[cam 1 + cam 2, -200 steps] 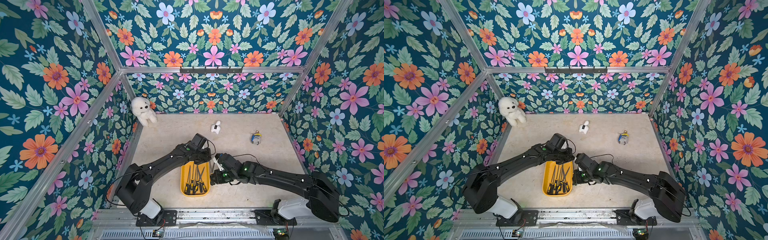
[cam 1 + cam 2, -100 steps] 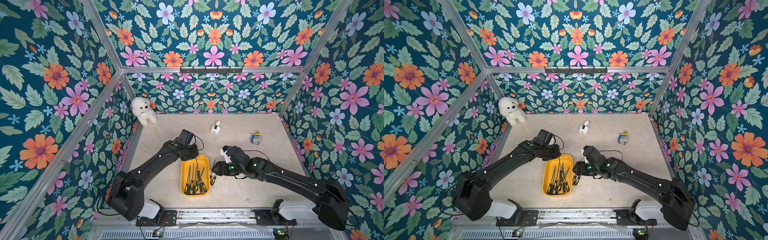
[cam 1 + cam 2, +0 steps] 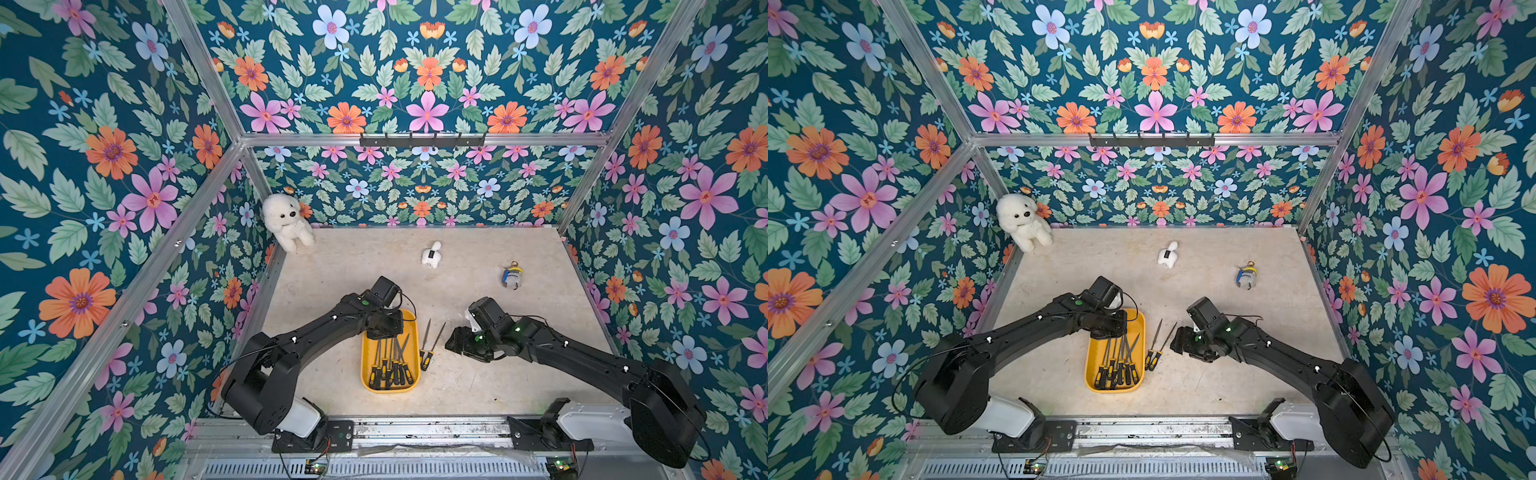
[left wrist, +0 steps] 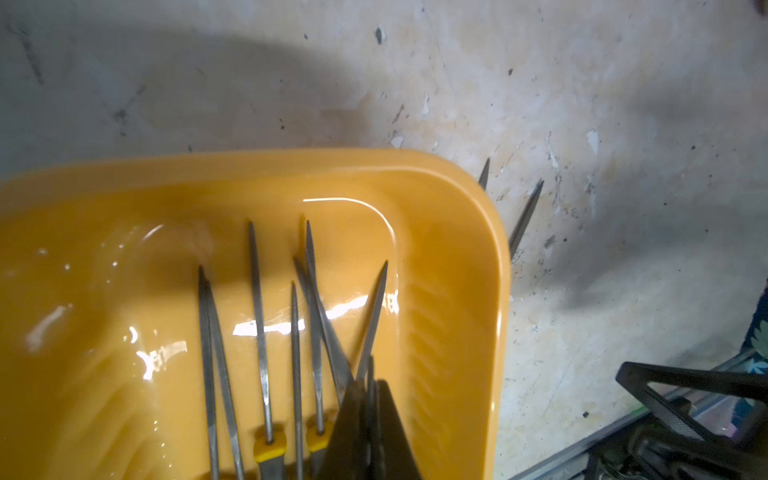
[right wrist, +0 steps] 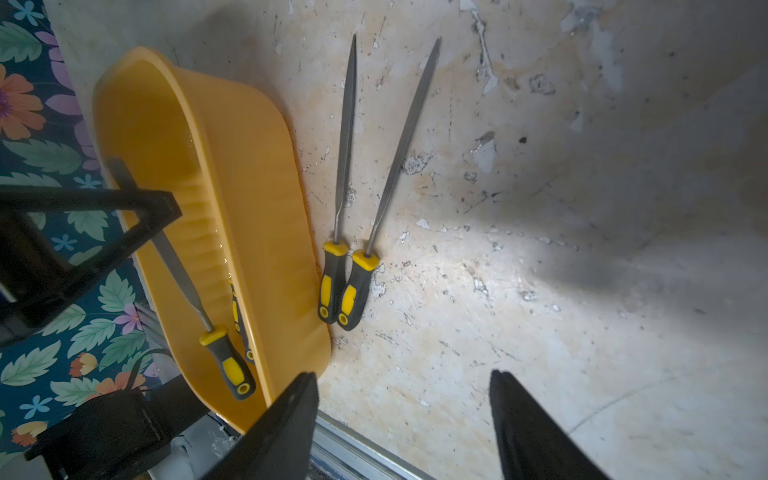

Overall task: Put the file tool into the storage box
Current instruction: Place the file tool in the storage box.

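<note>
Just outside storage box rim, two files; right pincer spread

The storage box sits on the table, at the near side and a bit left of the middle. A bunch of files lies in it, handles near, tips far. Just right of the box, two loose files lie on the table with their handles touching. The left gripper is over the box's far end. The right gripper is right of the loose files. A plush dog sits in the far left corner. A small toy is in the far middle and a keyring is far right.
</note>
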Controlling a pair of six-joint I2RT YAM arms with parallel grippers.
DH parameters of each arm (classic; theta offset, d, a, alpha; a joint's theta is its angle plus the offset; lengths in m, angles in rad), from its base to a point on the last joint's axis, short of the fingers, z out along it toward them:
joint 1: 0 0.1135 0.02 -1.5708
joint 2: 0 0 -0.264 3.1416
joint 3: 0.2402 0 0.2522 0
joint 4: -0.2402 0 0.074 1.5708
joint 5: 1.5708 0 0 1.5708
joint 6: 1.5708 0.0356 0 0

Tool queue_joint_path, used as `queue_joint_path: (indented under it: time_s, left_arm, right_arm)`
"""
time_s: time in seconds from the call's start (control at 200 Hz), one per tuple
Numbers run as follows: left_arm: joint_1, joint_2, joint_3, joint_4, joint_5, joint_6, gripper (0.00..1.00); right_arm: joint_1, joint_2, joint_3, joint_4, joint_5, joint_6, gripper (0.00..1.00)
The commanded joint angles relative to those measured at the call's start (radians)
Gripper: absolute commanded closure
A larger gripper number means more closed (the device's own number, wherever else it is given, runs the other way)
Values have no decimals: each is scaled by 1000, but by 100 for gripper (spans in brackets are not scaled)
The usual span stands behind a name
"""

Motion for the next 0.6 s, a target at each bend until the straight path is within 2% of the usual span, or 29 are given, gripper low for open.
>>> queue_joint_path:
  time_s: [0.0,0.3,0.5,0.595]
  left_arm:
    - [-13,9,-15,39,-23,-24,100]
    - [-78,60,-24,95,-26,-68,100]
    - [-84,77,-50,107,-31,-65,100]
    - [-85,81,-53,109,-30,-64,92]
  right_arm:
    - [1,13,2,21,-9,6,30]
    - [2,86,17,23,-26,-2,30]
    - [3,106,33,18,-28,-12,31]
    - [2,113,38,14,-26,-18,31]
